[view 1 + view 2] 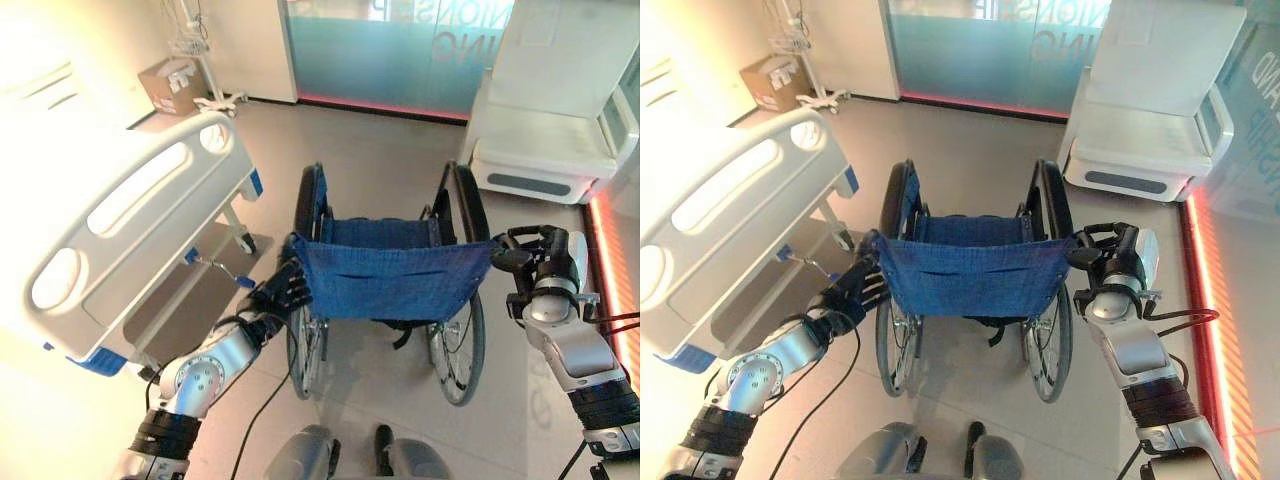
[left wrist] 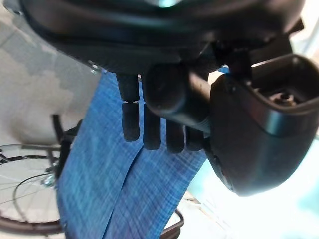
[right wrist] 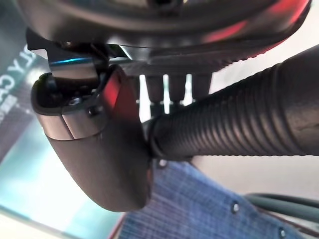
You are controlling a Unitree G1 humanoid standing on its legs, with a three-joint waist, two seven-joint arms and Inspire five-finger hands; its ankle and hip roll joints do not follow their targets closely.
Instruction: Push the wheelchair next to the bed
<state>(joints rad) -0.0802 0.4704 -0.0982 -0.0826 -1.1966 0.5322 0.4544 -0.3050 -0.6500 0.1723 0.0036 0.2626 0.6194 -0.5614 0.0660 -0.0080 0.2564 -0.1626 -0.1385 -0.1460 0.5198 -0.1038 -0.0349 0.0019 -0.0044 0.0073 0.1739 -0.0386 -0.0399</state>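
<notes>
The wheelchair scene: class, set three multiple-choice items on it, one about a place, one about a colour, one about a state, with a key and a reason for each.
1. Where does the bed stand relative to the wheelchair?
A. On the robot's left of it
B. On the robot's right of it
C. Directly behind the robot

2. What colour is the wheelchair's fabric backrest?
A. Red
B. Blue
C. Green

3. How is the right hand placed?
A. Hanging free, away from the chair
B. Flat on the seat
C. Closed round the ribbed push handle

Key: 1 A, since the bed's white footboard lies to the left of the chair in both eye views. 2 B, since the cloth shows blue in every view. 3 C, since the right wrist view shows thumb and fingers wrapped round the black grip. The left hand sits at the backrest's other corner.
</notes>
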